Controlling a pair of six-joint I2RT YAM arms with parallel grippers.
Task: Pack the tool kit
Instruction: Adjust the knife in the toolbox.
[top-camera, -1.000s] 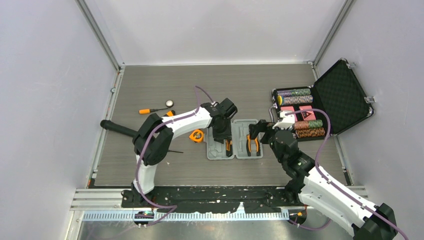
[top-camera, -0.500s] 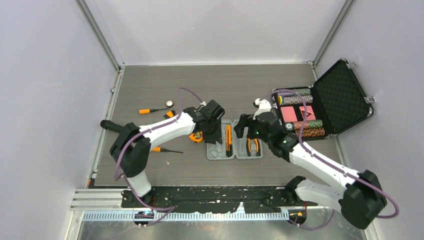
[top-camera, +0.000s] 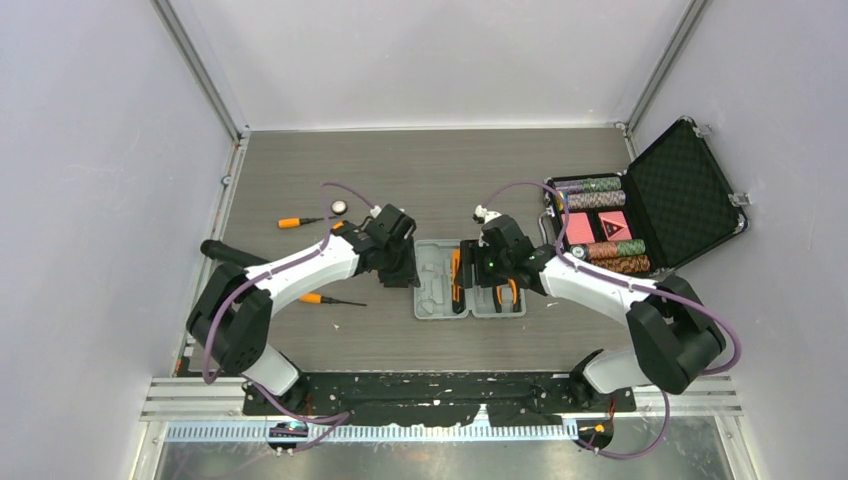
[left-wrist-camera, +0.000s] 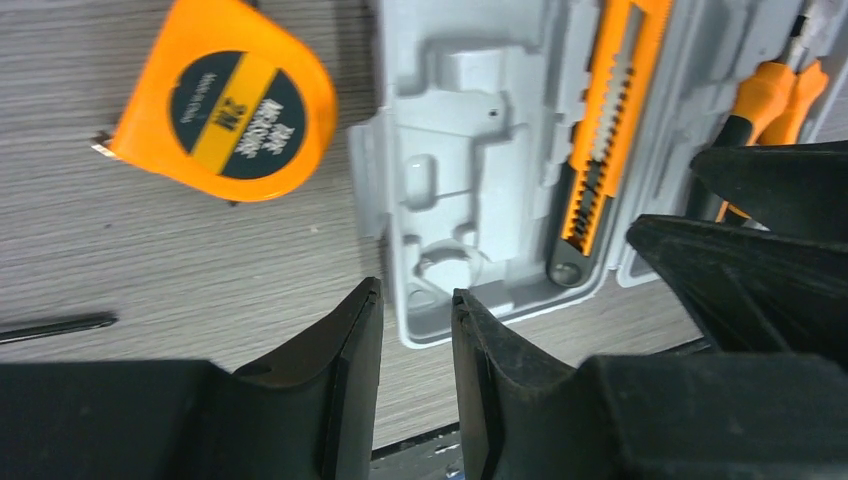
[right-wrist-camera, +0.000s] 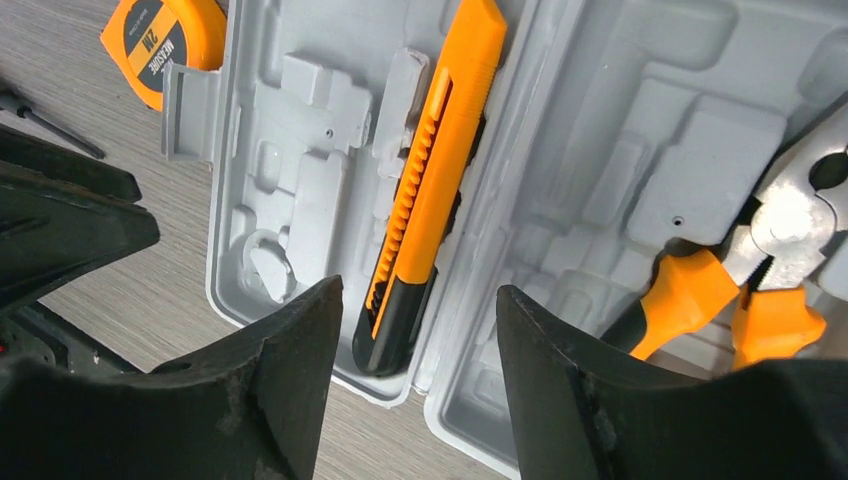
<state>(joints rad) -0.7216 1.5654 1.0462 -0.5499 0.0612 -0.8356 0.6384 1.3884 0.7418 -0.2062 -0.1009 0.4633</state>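
Observation:
The tool kit's grey case (top-camera: 432, 285) lies open and flat mid-table. An orange utility knife (right-wrist-camera: 430, 190) sits in its left half and orange-handled pliers (right-wrist-camera: 740, 290) in its right half. The orange tape measure (left-wrist-camera: 225, 110) lies on the table just left of the case. My left gripper (left-wrist-camera: 415, 300) hovers at the case's near left corner, its jaws a narrow gap apart with nothing between them. My right gripper (right-wrist-camera: 420, 295) stands open above the knife's black end, not touching it. Two orange-handled screwdrivers (top-camera: 290, 221) (top-camera: 312, 297) lie farther left.
A larger black case with poker chips (top-camera: 640, 215) stands open at the right, close to the right arm. A small round object (top-camera: 340, 207) lies near the far screwdriver. The two grippers (top-camera: 405, 272) (top-camera: 478, 268) sit close together over the grey case.
Both arms swung left. The left gripper left the knife in the case and moved to its left edge. The right gripper came over the knife, its jaws narrowing.

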